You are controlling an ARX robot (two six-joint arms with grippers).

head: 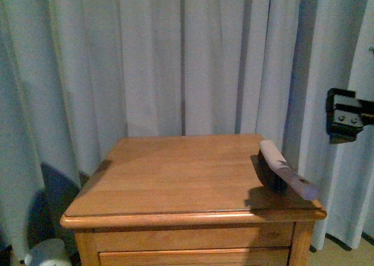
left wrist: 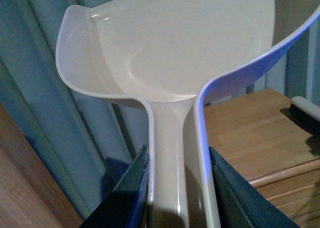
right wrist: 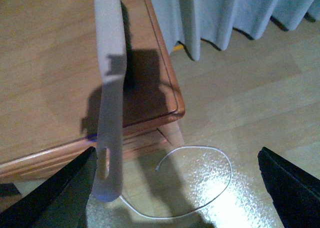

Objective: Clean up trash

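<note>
Front view
Table: a wooden table [head: 187,172] with a drawer front below fills the middle, and pale curtains [head: 175,55] hang behind it.
Brush: a dark-bristled brush [head: 284,168] lies on the table's right side by the near right corner. Its pale handle points near and right, and its tip sticks out past the edge.
Right arm: a black part of the right arm [head: 345,115] shows at the right edge, above table height and apart from the brush.
Floor: a pale rounded object [head: 49,252] sits near the table's left leg, cut off and too unclear to name.
Trash: I cannot tell where it is; no view shows a white wad clearly.

Left wrist view
Left gripper: the left gripper [left wrist: 177,190] is pressed onto the handle of a beige dustpan [left wrist: 175,52], with one dark finger [left wrist: 127,193] on each side.
Dustpan: its scoop is lifted in front of the curtains, beside the table rather than on it.
Background: the table's top and the end of the brush show beyond the scoop.

Right wrist view
Right gripper: the right gripper [right wrist: 175,188] has its two dark fingers [right wrist: 60,193] spread wide, with nothing between them.
Below it: the table's near right corner, the brush handle overhanging the edge, and bare floor.
Cable: a thin white cable [right wrist: 220,160] loops on the floor beside the corner.
</note>
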